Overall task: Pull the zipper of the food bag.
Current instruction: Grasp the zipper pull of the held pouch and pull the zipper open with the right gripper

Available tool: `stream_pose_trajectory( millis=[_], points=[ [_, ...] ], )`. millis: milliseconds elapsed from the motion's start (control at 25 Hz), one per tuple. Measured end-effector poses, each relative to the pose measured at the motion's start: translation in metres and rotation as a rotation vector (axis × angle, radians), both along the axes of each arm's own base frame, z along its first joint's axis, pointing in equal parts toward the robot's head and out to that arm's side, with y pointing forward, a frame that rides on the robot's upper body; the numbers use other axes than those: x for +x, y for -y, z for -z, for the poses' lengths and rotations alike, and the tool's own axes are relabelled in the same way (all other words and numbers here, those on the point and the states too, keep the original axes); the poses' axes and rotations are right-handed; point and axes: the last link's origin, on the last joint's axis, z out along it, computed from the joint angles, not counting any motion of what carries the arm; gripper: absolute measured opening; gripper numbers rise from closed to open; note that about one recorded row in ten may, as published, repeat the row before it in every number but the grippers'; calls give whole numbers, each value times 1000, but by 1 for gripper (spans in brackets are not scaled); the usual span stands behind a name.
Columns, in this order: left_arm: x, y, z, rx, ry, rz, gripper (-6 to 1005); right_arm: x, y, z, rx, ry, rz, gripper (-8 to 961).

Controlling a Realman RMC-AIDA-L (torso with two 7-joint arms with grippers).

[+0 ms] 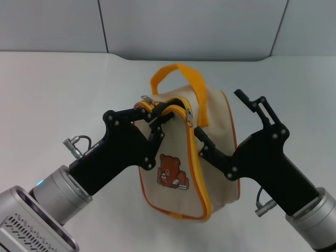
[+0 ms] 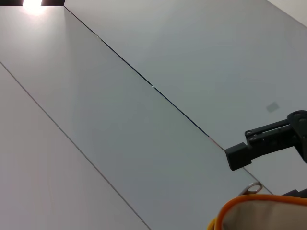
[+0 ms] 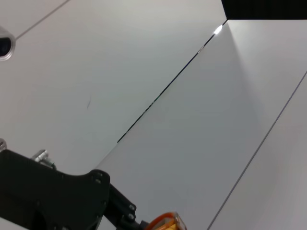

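The food bag [image 1: 215, 157] stands mid-table, cream with orange piping, an orange loop handle [image 1: 178, 73] and a bear print [image 1: 170, 170]. Its yellow-orange zipper [image 1: 195, 168] runs over the top and down the front, and gapes at the top. A silver pull tab [image 1: 147, 98] lies at the top left and another [image 1: 187, 122] sits at the front. My left gripper [image 1: 154, 114] is shut on the zipper edge at the bag's top left. My right gripper [image 1: 227, 119] is open, beside the bag's right side. The left wrist view shows the bag's orange edge [image 2: 240, 207] and a silver ring [image 2: 253, 188].
The bag stands on a white table [image 1: 52, 94] before a grey back wall [image 1: 184, 26]. The left wrist view shows a right finger [image 2: 249, 147]. The right wrist view shows my left arm [image 3: 53, 191] and a bit of orange [image 3: 165, 221].
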Motion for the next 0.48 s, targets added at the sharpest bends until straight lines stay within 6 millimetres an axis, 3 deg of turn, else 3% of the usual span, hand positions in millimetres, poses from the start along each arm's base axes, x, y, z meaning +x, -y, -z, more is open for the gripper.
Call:
stream_pose_trajectory(
  millis=[480],
  points=[
    [-2,2,-1,2,1,-4,65,-2,10,-10,39,-61,-34,846]
  ],
)
